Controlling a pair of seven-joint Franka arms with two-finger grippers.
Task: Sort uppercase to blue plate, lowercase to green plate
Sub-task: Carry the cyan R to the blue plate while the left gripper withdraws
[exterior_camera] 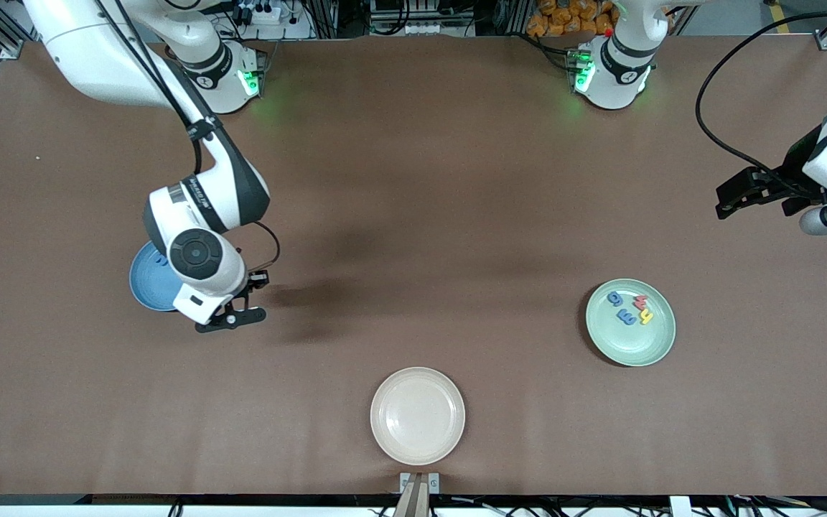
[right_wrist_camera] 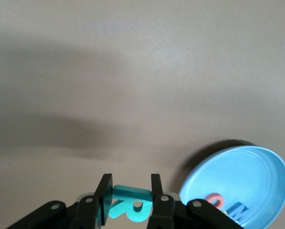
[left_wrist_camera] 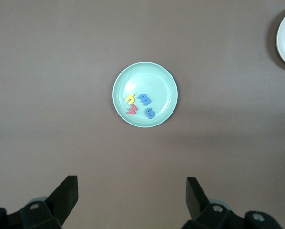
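Nearest the front cam is the cream plate [exterior_camera: 417,416], plain and round w/ nothing on it. Next up, toward my left arm's end of the table, sits the green plate [exterior_camera: 630,322]: pale mint, shallow, raised rim, way bigger than the letters. It's got the lowercase [exterior_camera: 630,307] bunch in it, tiny foam bits: blue "a" [exterior_camera: 615,299], blue "m" [exterior_camera: 627,317], yellow "y" [exterior_camera: 646,316] and a red m/w-ish one [exterior_camera: 641,301], all clustered close together on the part of the plate farther from the cam. Toward my right arm's end there's the blue plate [exterior_camera: 146,287], sky blue, same round shallow shape, partly hidden under my wrist in the front view. From my right wrist cam I can see a red letter [right_wrist_camera: 213,200] and a dark blue one [right_wrist_camera: 239,211] lying in it, only partly visible. My right gripper [exterior_camera: 237,305] is over bare table just beside the blue plate, clenched on the teal R [right_wrist_camera: 128,206], chunky foam, pinched between both fingers. My left gripper [exterior_camera: 736,194] waits up over the table edge at my left arm's end, jaws spread wide, nothing in them.
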